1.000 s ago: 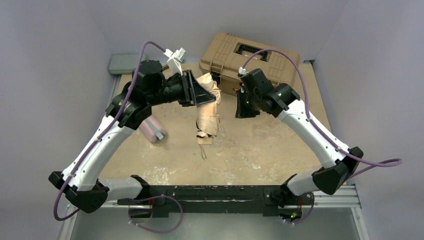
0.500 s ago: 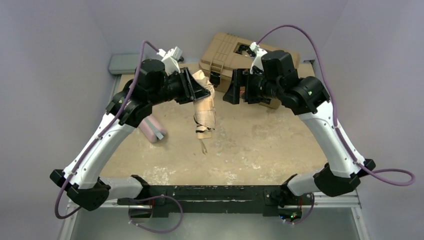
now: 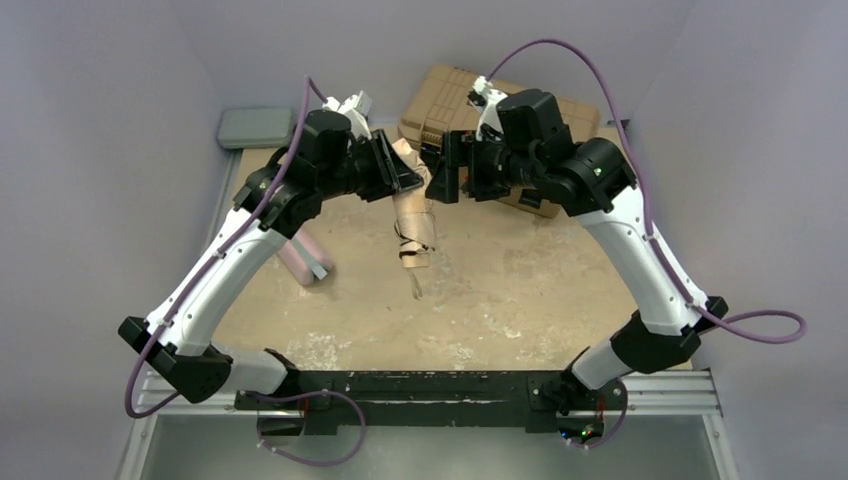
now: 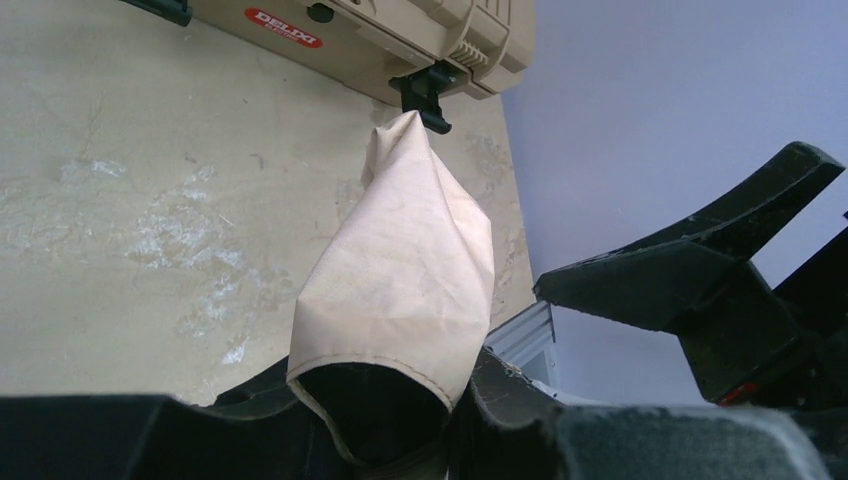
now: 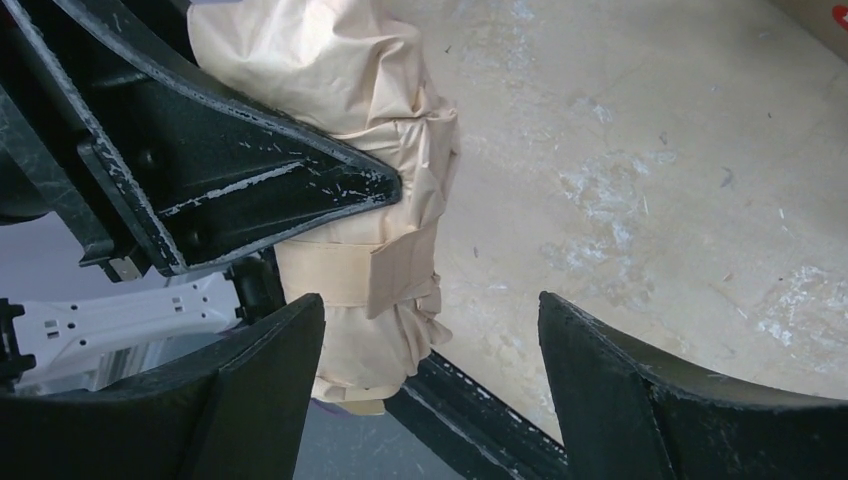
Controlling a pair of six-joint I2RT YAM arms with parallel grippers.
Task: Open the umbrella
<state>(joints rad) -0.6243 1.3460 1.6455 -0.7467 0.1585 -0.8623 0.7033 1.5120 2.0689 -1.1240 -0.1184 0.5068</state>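
I am holding the umbrella (image 3: 412,205) over the middle of the table (image 3: 520,290), in front of the toolbox. It is still folded: the beige fabric is sitting in a crumpled bundle with a fabric band wrapping around it. At the end nearest my bases, black ribs are showing and a thin loose strap is dangling.

My left gripper (image 3: 408,180) is clamping on the umbrella's upper part from the left. In the left wrist view the cloth is bulging out between my two fingers and tapering towards the toolbox's latch.

My right gripper (image 3: 445,180) is facing the left one from the other side of the bundle, with its fingers standing wide apart and nothing gripped. In the right wrist view the folded fabric is lying just beside one of its fingers (image 5: 260,390), and I cannot tell whether they are touching.

Behind the umbrella, the tan toolbox (image 3: 470,95) is sitting at the back of the table with its lid down and black latches showing, so its contents are staying hidden from me. A pink pouch (image 3: 303,258) with a grey strip is lying under my left arm, well apart from the umbrella. A flat grey case (image 3: 250,127) is resting in the back left corner.
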